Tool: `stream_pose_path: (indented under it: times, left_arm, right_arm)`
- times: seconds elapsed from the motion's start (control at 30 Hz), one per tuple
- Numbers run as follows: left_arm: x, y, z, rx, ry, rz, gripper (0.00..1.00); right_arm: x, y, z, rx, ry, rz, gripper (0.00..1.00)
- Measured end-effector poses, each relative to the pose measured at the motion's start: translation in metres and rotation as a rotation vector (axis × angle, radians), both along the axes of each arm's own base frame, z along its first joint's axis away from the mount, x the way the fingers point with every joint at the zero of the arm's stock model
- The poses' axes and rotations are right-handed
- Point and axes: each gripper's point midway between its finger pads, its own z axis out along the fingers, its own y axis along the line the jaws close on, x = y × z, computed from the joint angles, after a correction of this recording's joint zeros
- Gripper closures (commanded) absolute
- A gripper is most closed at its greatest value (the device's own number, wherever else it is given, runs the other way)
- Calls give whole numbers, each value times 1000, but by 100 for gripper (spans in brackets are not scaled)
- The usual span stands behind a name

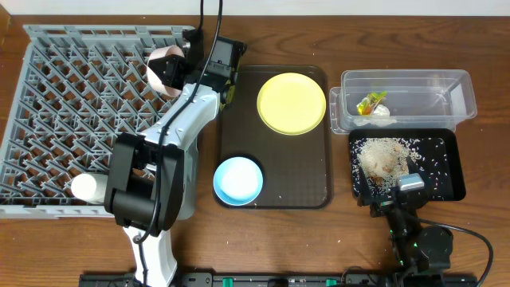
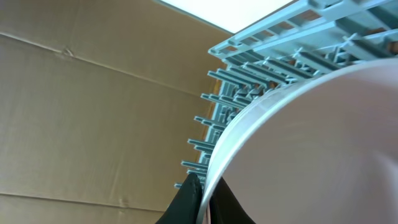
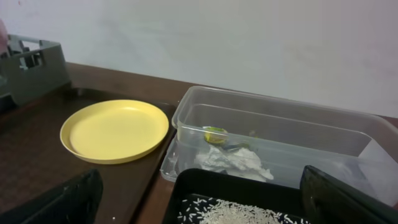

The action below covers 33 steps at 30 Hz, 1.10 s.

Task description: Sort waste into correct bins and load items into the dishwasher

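My left gripper (image 1: 185, 70) is shut on the rim of a pink bowl (image 1: 164, 68), holding it over the back right part of the grey dish rack (image 1: 56, 104). In the left wrist view the bowl (image 2: 323, 143) fills the lower right of the frame, its rim pinched between the black fingers (image 2: 205, 199). My right gripper (image 1: 398, 191) is open and empty at the front edge of the black bin (image 1: 446, 143) holding rice (image 1: 382, 155). A yellow plate (image 1: 292, 103) and a blue bowl (image 1: 238, 179) sit on the dark tray (image 1: 311, 171).
A clear plastic bin (image 1: 446, 84) at the back right holds crumpled paper and a yellow-green wrapper (image 1: 370, 104). A white cup (image 1: 86, 187) lies at the rack's front edge. The right wrist view shows the plate (image 3: 115, 129) and the clear bin (image 3: 292, 134).
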Motion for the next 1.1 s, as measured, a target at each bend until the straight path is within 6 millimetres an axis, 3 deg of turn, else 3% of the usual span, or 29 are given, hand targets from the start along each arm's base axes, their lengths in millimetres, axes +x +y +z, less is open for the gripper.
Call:
stream_pose_path:
  times: [0.57,0.87,1.0,1.1]
  left_arm:
    - [-4,46,4,29,23,99,92]
    - [0,17,4,31,23,36,91]
    - [-2,13,2,36,41,26,60]
    - [-3,13,1,42,54,27,49]
  right_arm:
    - [0,0,0,0,0,0,1]
    - [0,0,0,0,0,0,1]
    - [0,0,0,0,0,0,1]
    - [0,0,0,0,0,0,1]
